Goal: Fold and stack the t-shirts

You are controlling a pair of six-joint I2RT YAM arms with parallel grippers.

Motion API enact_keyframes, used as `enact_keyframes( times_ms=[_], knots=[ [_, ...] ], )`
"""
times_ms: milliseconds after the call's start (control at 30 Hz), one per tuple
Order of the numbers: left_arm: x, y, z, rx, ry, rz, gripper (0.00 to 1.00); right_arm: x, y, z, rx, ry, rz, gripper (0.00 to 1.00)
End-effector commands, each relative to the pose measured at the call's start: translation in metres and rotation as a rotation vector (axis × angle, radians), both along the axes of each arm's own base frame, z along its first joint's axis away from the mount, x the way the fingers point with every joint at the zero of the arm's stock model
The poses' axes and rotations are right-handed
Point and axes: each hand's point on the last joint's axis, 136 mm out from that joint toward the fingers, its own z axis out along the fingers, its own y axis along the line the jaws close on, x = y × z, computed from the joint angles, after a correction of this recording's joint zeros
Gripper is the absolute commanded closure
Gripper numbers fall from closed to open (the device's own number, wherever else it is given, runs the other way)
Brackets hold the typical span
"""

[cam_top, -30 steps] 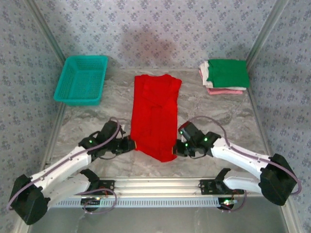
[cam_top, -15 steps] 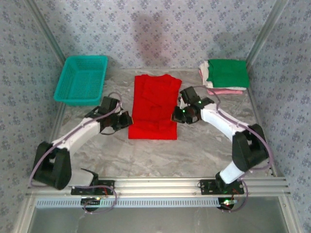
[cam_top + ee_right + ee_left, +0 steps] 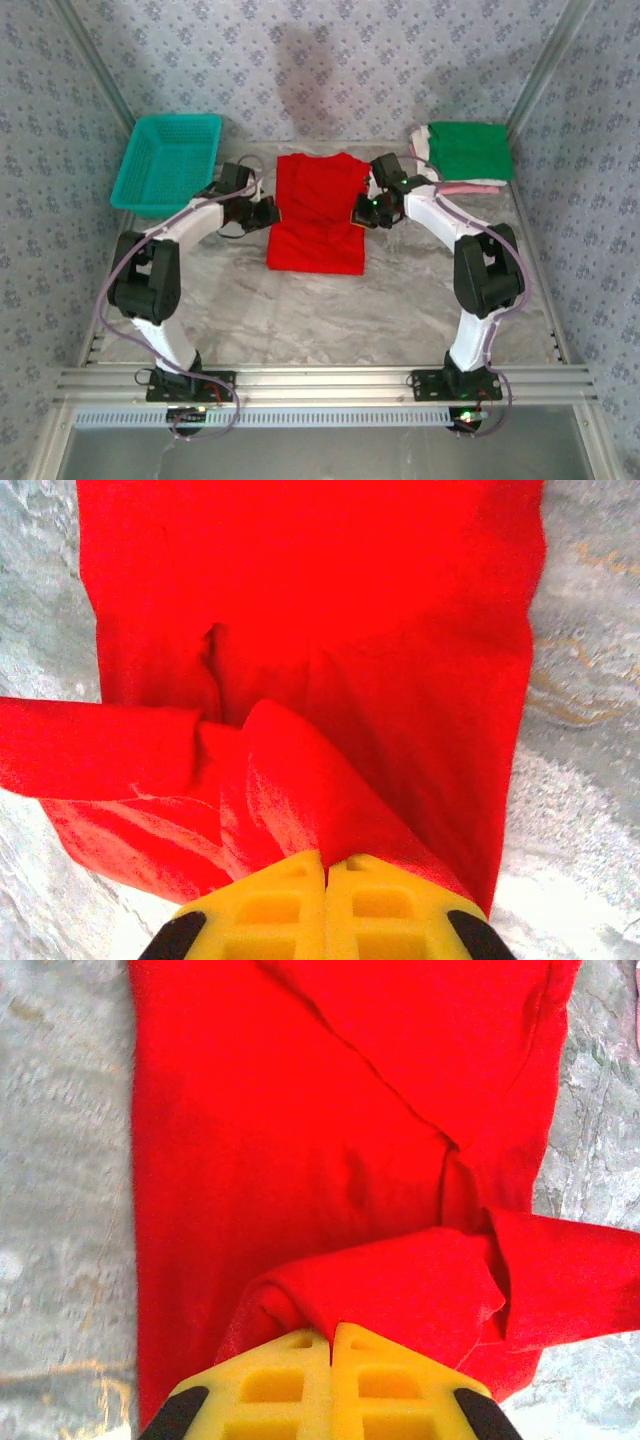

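The bright red t-shirt lies mid-table, folded to a narrow rectangle running near to far, with a fold of cloth lifted at each side edge. At the far right sits a folded stack: green t-shirt on top, white t-shirt and seemingly a pink t-shirt beneath.

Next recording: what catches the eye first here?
A bright red t-shirt lies in the middle of the table, with the left gripper and right gripper each pinching a fold at its sides. A green-topped stack of folded t-shirts sits back right, a teal mesh basket back left.
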Motion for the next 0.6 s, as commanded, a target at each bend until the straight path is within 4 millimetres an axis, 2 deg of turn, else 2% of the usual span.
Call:
enact_keyframes(
  times_ms=[0, 67, 133, 167, 233, 267, 333, 367, 400, 433, 500, 567],
  knots=[
    [0.012, -0.005, 0.004, 0.004, -0.012, -0.049, 1.00, 0.013, 0.001, 0.004, 0.014, -0.003, 0.016, 1.00],
    [0.022, -0.003, 0.004, 0.025, -0.016, -0.051, 1.00, 0.022, 0.002, 0.000, 0.017, 0.003, 0.014, 1.00],
    [0.037, 0.007, 0.003, 0.077, -0.032, -0.025, 1.00, 0.037, 0.003, -0.001, 0.028, -0.007, 0.011, 0.98],
    [0.048, 0.013, 0.005, 0.098, -0.045, -0.006, 0.95, 0.045, 0.003, 0.000, 0.039, -0.010, 0.005, 0.90],
    [0.073, 0.021, 0.013, 0.127, -0.081, 0.022, 0.67, 0.066, -0.001, 0.001, 0.047, -0.021, -0.027, 0.67],
    [0.086, 0.024, 0.020, 0.134, -0.097, 0.027, 0.64, 0.076, -0.009, 0.003, 0.045, -0.011, -0.053, 0.65],
    [0.104, 0.025, 0.039, 0.140, -0.124, 0.019, 0.62, 0.092, -0.019, 0.013, 0.073, -0.027, -0.092, 0.64],
    [0.108, 0.026, 0.054, 0.157, -0.144, 0.023, 0.58, 0.098, -0.024, 0.021, 0.082, -0.047, -0.103, 0.59],
    [0.109, 0.027, 0.067, 0.174, -0.172, 0.032, 0.49, 0.099, -0.026, 0.034, 0.079, -0.074, -0.095, 0.55],
    [0.106, 0.027, 0.080, 0.181, -0.199, 0.035, 0.46, 0.098, -0.029, 0.046, 0.070, -0.108, -0.087, 0.54],
    [0.088, 0.028, 0.097, 0.181, -0.249, 0.040, 0.51, 0.086, -0.025, 0.075, 0.085, -0.202, -0.060, 0.54],
    [0.063, 0.024, 0.094, 0.173, -0.295, 0.040, 0.51, 0.063, -0.014, 0.084, 0.121, -0.273, -0.011, 0.54]
  ],
)
